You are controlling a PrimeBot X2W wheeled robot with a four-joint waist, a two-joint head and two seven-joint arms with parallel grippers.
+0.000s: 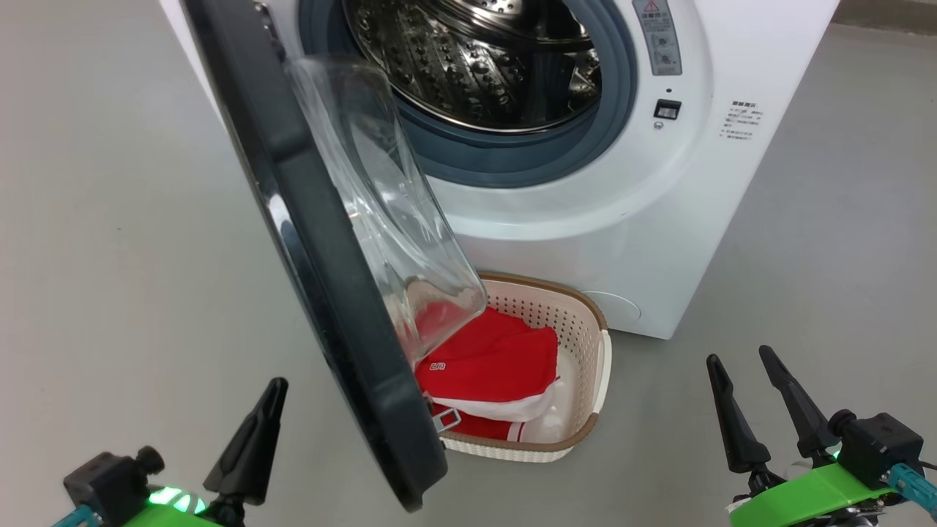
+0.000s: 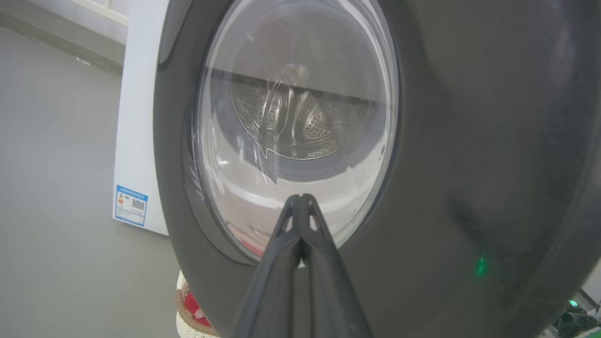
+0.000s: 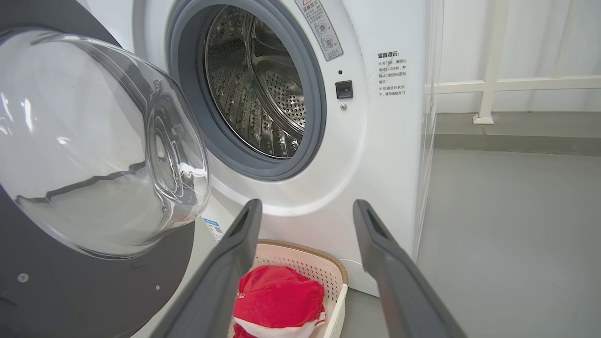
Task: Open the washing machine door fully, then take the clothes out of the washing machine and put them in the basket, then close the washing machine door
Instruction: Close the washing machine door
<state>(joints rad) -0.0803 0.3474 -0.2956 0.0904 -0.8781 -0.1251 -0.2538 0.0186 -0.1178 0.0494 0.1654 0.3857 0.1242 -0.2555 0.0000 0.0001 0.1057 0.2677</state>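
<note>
The washing machine (image 1: 629, 241) (image 3: 385, 155) stands ahead with its door (image 1: 322, 249) (image 3: 84, 155) swung wide open, the steel drum showing no clothes. Red clothes (image 1: 494, 362) (image 3: 277, 300) lie in the cream basket (image 1: 582, 322) (image 3: 335, 277) on the floor under the opening. My left gripper (image 1: 252, 439) (image 2: 300, 206) is shut on nothing, left of the door's black outer face (image 2: 469, 164). In the left wrist view its tips point at the lower glass. At the lower right my right gripper (image 1: 747, 399) (image 3: 305, 211) stands open and empty, aimed toward the basket.
Grey floor (image 1: 110, 256) spreads to both sides of the machine. A white railing (image 3: 516, 84) and a wall base run behind it on the right. A blue sticker (image 2: 131, 205) sits low on the machine's front panel.
</note>
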